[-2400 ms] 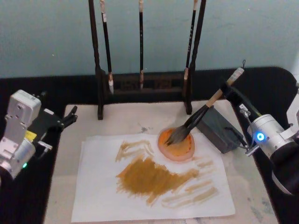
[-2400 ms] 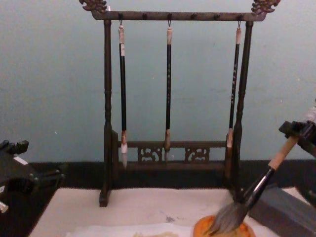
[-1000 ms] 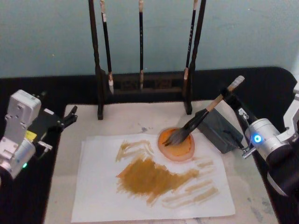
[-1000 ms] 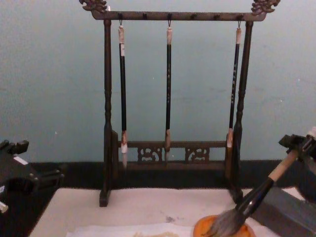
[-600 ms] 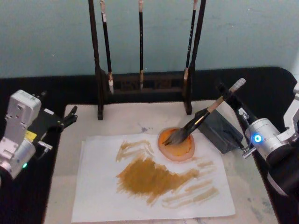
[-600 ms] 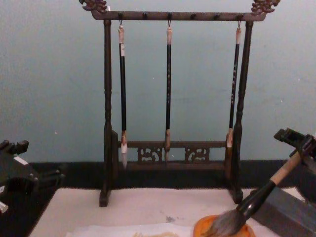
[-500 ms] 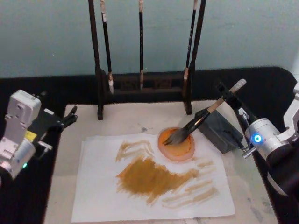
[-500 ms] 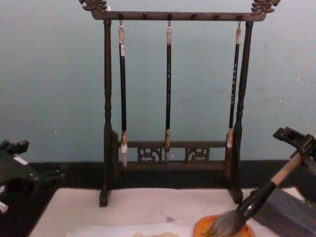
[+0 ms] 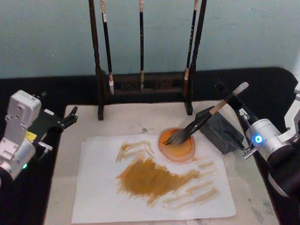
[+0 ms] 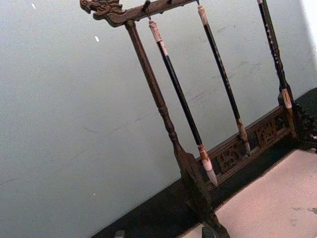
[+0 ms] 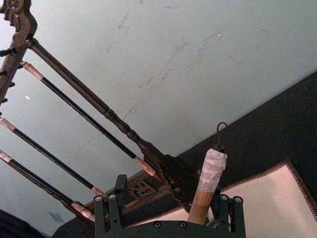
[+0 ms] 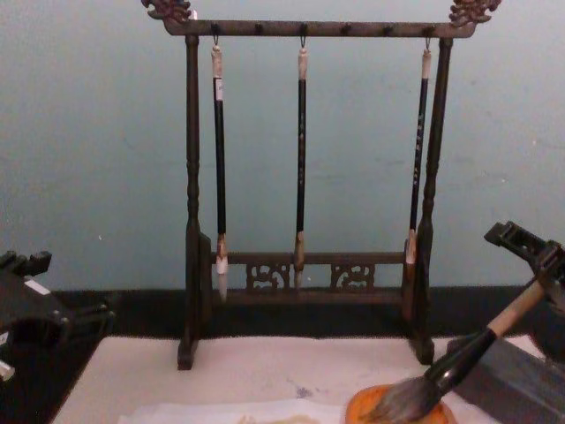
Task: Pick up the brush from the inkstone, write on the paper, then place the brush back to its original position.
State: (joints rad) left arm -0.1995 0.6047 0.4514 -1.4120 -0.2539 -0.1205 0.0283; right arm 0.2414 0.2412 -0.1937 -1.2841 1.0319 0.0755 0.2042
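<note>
The brush point(image 9: 199, 124) lies slanted, its bushy hair point(image 12: 402, 402) in the orange dish point(image 9: 177, 145) and its handle raised over the grey inkstone block point(image 9: 219, 130). My right gripper point(image 9: 232, 99) is at the handle's top end and stands open. The taped handle tip point(image 11: 212, 171) shows between the fingers point(image 11: 110, 210) with a gap on one side. One finger point(image 12: 510, 237) sits above the handle. The white paper point(image 9: 101, 187) carries brown strokes. My left gripper point(image 9: 70, 117) is parked open at the table's left edge.
A dark wooden rack point(image 12: 305, 28) with three thin hanging brushes point(image 12: 301, 168) stands at the back. The beige mat point(image 9: 61, 197) lies under the paper. Black table surface point(image 9: 267, 84) surrounds the mat.
The brush tilted lower. The right gripper's fingers spread off the handle. The left arm stayed still.
</note>
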